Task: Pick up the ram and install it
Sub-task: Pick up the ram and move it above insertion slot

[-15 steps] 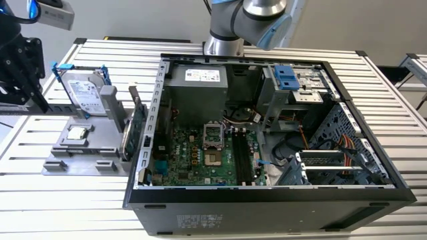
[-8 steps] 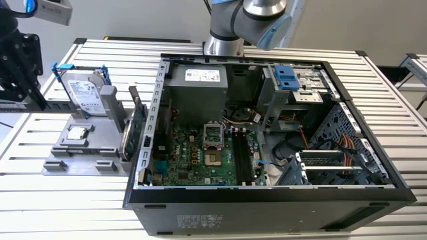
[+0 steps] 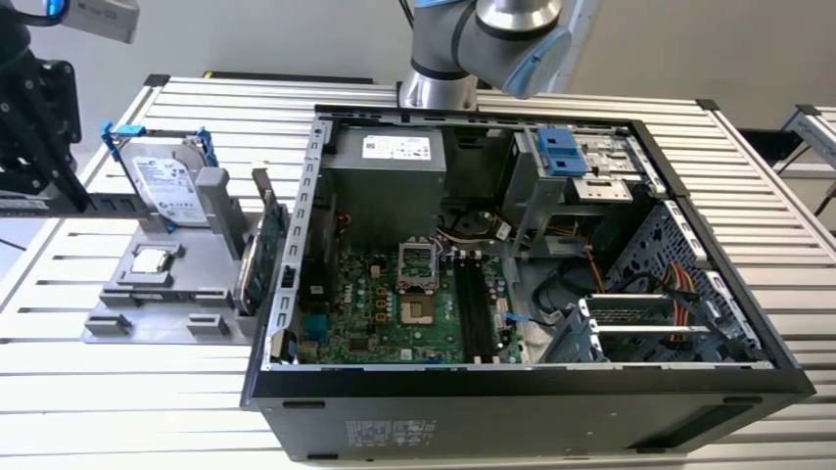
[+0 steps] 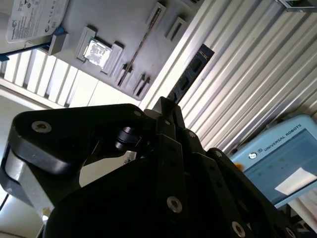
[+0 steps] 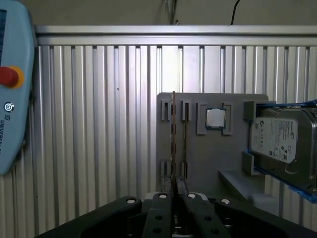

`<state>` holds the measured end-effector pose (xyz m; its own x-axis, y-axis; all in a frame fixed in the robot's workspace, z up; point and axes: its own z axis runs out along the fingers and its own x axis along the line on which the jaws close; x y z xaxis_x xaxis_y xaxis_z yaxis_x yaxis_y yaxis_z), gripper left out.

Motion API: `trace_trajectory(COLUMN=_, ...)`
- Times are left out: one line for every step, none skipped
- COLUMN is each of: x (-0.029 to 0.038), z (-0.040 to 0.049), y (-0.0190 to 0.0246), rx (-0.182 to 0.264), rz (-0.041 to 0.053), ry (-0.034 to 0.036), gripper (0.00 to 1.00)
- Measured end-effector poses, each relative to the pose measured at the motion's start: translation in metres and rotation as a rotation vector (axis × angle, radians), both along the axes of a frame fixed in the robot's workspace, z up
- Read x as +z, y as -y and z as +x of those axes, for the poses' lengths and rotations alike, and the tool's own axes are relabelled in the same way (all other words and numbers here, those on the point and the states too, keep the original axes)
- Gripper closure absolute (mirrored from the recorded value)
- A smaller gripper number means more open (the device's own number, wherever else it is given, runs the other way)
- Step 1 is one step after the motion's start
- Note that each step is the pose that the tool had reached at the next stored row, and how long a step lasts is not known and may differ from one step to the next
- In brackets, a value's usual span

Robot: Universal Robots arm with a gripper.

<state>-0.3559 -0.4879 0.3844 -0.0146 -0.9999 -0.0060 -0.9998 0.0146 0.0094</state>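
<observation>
My gripper [image 4: 167, 106] is shut on the ram [image 4: 192, 72], a narrow dark stick with black chips that juts out from between the fingertips over the ribbed table. In the first wrist view the gripper [image 5: 174, 196] hangs high above the grey parts holder [image 5: 213, 148]. In the exterior view the gripper [image 3: 29, 186] sits at the far left edge, left of the holder [image 3: 157, 294] and well away from the open computer case [image 3: 523, 392]. Long black memory slots [image 3: 471, 308] lie on the green motherboard inside the case.
The holder carries a silver hard drive [image 3: 170, 181] with blue clips, a processor chip [image 3: 153, 259] and a green card [image 3: 268, 255] standing on edge. A light-blue teach pendant [image 4: 277, 158] lies on the table beside the holder. The arm's base [image 3: 438, 88] stands behind the case.
</observation>
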Motion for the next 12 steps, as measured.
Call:
trace_trajectory(x=0.0003, z=0.0, y=0.0, rx=0.0, rz=0.0, ry=0.0, gripper=1.0)
trace_trajectory(x=0.0004, z=0.0, y=0.0, rx=0.0, rz=0.0001, ry=0.0002, gripper=1.0)
trace_trajectory(x=0.0005, z=0.0, y=0.0, rx=0.0, rz=0.0001, ry=0.0002, gripper=1.0)
trace_trajectory(x=0.0008, z=0.0, y=0.0, rx=0.0, rz=-0.0001, ry=0.0, gripper=1.0)
trace_trajectory(x=0.0009, z=0.0, y=0.0, rx=0.0, rz=-0.0001, ry=0.0001, gripper=1.0)
trace_trajectory(x=0.0011, z=-0.0001, y=-0.0001, rx=0.0, rz=0.0, ry=0.0001, gripper=1.0)
trace_trajectory(x=0.0012, z=-0.0001, y=-0.0001, rx=0.0, rz=0.0, ry=0.0, gripper=1.0)
trace_trajectory(x=0.0014, z=-0.0001, y=-0.0001, rx=0.0, rz=0.0, ry=0.0001, gripper=1.0)
trace_trajectory(x=0.0016, z=0.0002, y=-0.0001, rx=0.0, rz=-0.0002, ry=-0.0001, gripper=1.0)
trace_trajectory(x=0.0018, z=0.0007, y=-0.0001, rx=0.0, rz=-0.0003, ry=-0.0002, gripper=1.0)
trace_trajectory(x=0.0019, z=0.0014, y=-0.0001, rx=0.0, rz=-0.0001, ry=-0.0001, gripper=1.0)
trace_trajectory(x=0.002, z=0.0023, y=-0.0001, rx=0.0, rz=-0.0001, ry=0.0, gripper=1.0)
